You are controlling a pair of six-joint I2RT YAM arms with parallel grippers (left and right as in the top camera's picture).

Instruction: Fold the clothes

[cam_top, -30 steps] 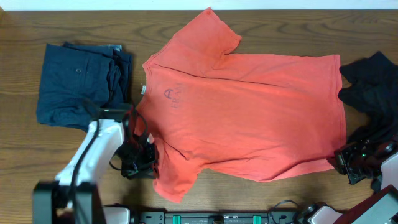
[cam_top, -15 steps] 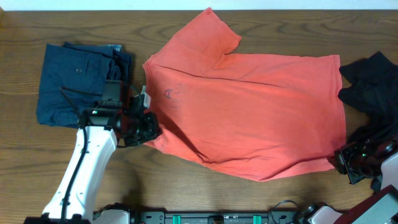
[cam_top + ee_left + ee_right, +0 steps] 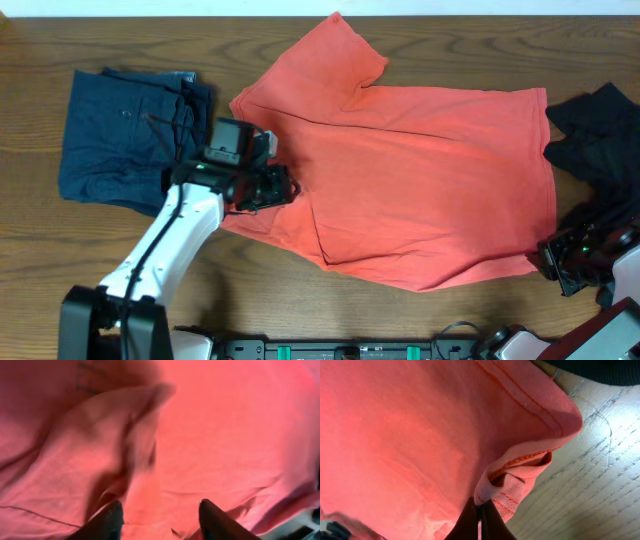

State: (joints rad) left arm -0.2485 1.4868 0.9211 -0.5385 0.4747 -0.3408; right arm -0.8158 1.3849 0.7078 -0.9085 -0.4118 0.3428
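Overhead: the orange shirt (image 3: 430, 180) lies spread in the middle of the table (image 3: 300, 40), its near left part folded inward under the left gripper (image 3: 272, 187). The right gripper (image 3: 558, 262) sits at its near right corner.

Left wrist: the fingers (image 3: 107, 522) stand apart over the cloth.

Right wrist: the fingers (image 3: 467, 522) are pinched together on the shirt's hem.

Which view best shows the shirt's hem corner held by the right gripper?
The right wrist view: the hem corner fills the frame, stitching clear, pinched by the right gripper. Overhead shows it tiny; the left wrist view misses it.
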